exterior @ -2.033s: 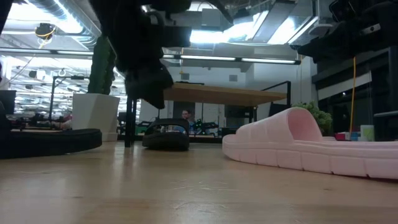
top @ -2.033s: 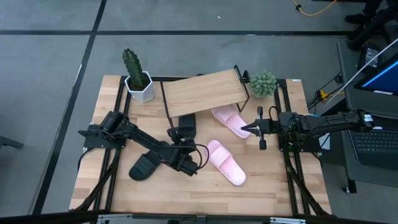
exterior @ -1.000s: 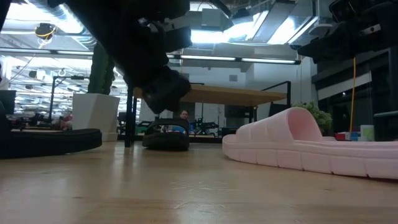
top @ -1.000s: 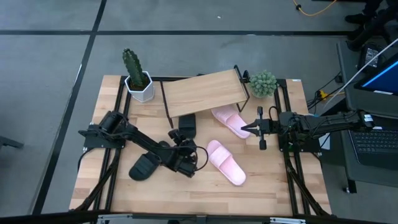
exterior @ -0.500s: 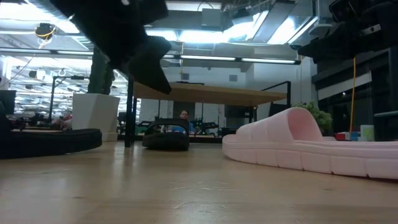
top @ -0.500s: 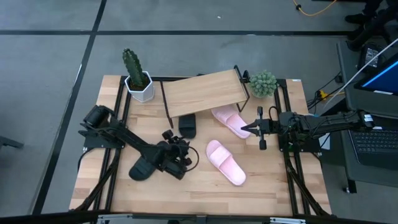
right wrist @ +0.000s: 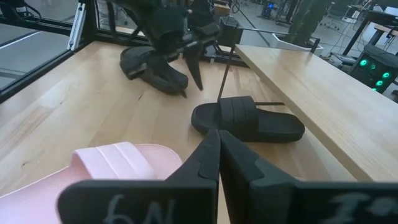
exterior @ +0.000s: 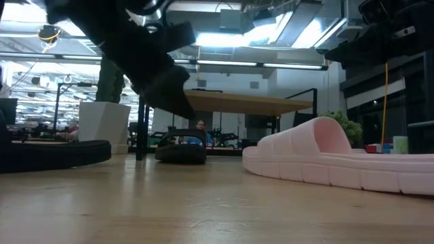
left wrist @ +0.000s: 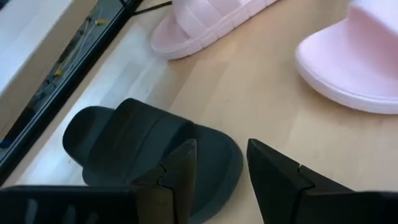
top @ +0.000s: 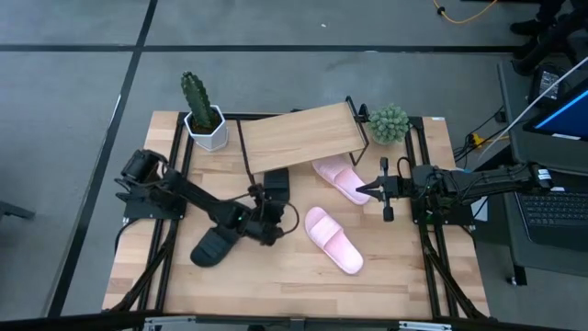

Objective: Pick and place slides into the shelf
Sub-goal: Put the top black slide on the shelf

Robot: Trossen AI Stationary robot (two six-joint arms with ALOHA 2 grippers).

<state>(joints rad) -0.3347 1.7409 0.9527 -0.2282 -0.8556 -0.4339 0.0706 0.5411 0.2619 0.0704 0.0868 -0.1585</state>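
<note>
The shelf (top: 301, 138) stands at the table's far side, its plank tilted. One black slide (top: 276, 182) lies flat with its heel end under the shelf; the other black slide (top: 216, 246) lies toward the near left. Two pink slides (top: 340, 179) (top: 333, 239) lie flat right of centre. My left gripper (top: 266, 216) hovers open over the toe end of the black slide (left wrist: 149, 143) by the shelf, its fingers (left wrist: 186, 168) clear of it. My right gripper (right wrist: 217, 143) is shut and held above the far pink slide (right wrist: 118, 165).
A cactus in a white pot (top: 202, 119) stands at the far left corner and a round green plant (top: 388, 122) at the far right, both beside the shelf. The shelf's thin black legs (right wrist: 225, 78) stand next to the black slide. Bare tabletop (top: 276, 285) lies along the near edge.
My left gripper has swung a little toward the table's left, then toward the far edge, ending over the black slide by the shelf. The slides, the shelf and my right arm have stayed where they were.
</note>
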